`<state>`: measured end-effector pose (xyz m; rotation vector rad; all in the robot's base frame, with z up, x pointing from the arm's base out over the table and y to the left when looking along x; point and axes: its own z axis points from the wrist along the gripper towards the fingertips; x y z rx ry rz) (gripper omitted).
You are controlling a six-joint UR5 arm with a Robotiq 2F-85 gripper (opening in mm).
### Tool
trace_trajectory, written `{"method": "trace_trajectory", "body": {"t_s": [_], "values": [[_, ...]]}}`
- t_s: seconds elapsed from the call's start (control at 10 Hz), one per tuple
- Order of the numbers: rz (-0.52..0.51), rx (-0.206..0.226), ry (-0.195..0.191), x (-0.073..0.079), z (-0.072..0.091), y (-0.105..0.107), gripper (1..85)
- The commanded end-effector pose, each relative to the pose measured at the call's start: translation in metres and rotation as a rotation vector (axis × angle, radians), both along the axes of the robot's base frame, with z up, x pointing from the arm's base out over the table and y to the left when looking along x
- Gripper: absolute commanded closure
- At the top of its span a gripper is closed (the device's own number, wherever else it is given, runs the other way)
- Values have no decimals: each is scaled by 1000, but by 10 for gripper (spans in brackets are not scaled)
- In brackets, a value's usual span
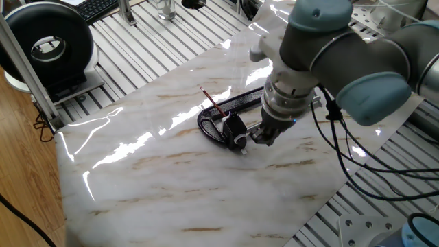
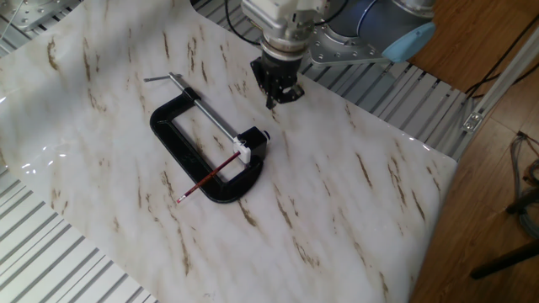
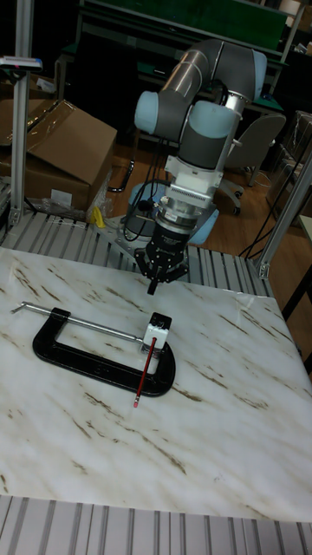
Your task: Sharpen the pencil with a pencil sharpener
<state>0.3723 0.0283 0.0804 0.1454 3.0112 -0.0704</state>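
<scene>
A big black clamp (image 2: 189, 150) lies flat on the marble-patterned table (image 2: 354, 210), its silver threaded rod (image 2: 202, 108) running along the open side of the frame. The pencil sharpener (image 2: 252, 144), a small black block with a pale end, sits at one end of the clamp, held between the rod's tip and the frame. The pencil (image 2: 208, 178) lies tilted across the clamp's curved end, one end in the sharpener and the other reaching out over the table. In the tall fixed view the pencil (image 3: 145, 373) slopes down from the sharpener (image 3: 157, 331) toward the front of the table, past the clamp (image 3: 87, 357).

The gripper (image 2: 278, 91) hangs above the table just beyond the sharpener, apart from it and from the pencil. In the tall fixed view the gripper (image 3: 161, 279) points down, above and behind the sharpener. It holds nothing. The fingers look close together, but whether they are fully closed cannot be told from these views. In one fixed view the gripper (image 1: 261, 136) is beside the sharpener (image 1: 234, 129), with the pencil (image 1: 212, 103) on the far side.
</scene>
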Motion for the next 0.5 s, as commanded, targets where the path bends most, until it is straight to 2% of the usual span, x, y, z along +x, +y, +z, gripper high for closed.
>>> {"method": "trace_trajectory", "body": {"t_s": [0.0, 0.1, 0.3, 0.4], "values": [[49, 43, -38, 12, 10, 11, 803], [56, 29, -46, 15, 11, 8, 810], [82, 11, -114, 32, 14, 5, 820], [97, 6, -119, 34, 15, 5, 797]]}}
